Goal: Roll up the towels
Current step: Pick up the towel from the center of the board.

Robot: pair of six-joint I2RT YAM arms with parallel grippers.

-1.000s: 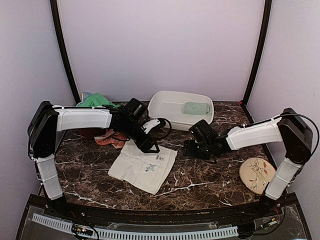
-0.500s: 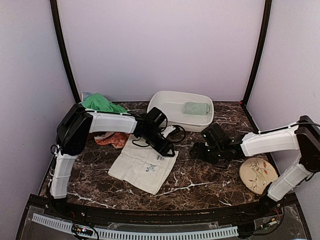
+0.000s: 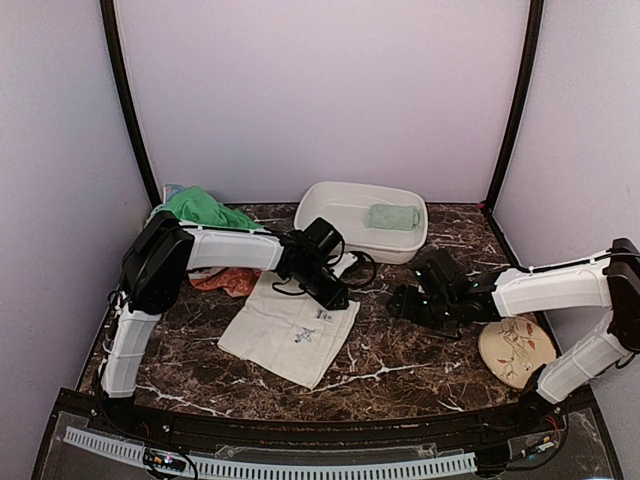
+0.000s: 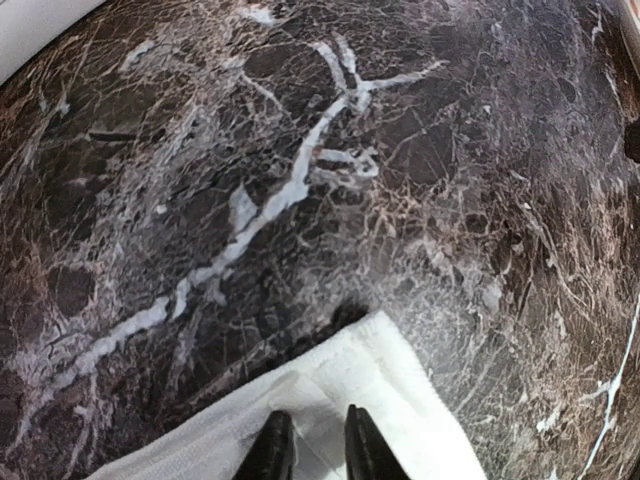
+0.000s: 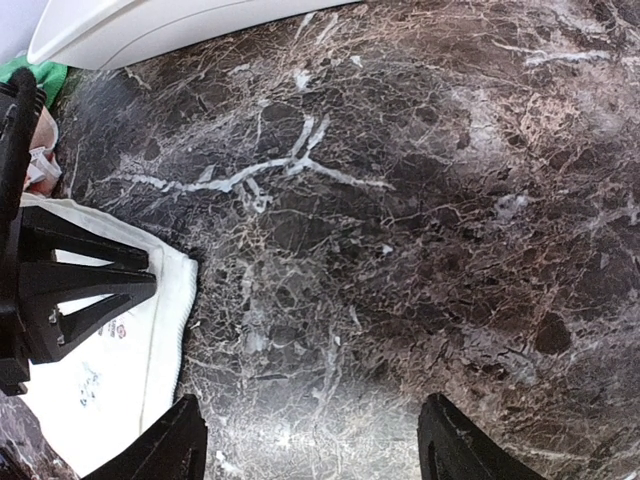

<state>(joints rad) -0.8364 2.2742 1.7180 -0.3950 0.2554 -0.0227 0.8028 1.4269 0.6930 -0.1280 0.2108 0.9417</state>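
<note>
A large cream-white towel (image 3: 290, 335) lies flat on the marble table (image 3: 400, 365). My left gripper (image 3: 335, 297) is at its far right corner. In the left wrist view the gripper (image 4: 312, 448) has its jaws drawn close, pinching a raised fold of the towel (image 4: 390, 390) near the corner. My right gripper (image 3: 400, 302) hovers low to the right of the towel. It stands open (image 5: 315, 445) over bare marble, with the towel edge (image 5: 170, 300) to its left. A pale sage-green towel (image 3: 392, 216) lies in the basin. A bright green towel (image 3: 200, 208) and an orange one (image 3: 222, 281) lie at the back left.
A white plastic basin (image 3: 330, 205) stands at the back centre, with its rim (image 5: 150, 30) in the right wrist view. A round cream plate (image 3: 515, 350) with a floral drawing lies at the right, under the right arm. Purple walls enclose the table.
My left gripper slid right along the towel's far edge to its right corner and narrowed its jaws onto the cloth. The right gripper drew back to the right.
</note>
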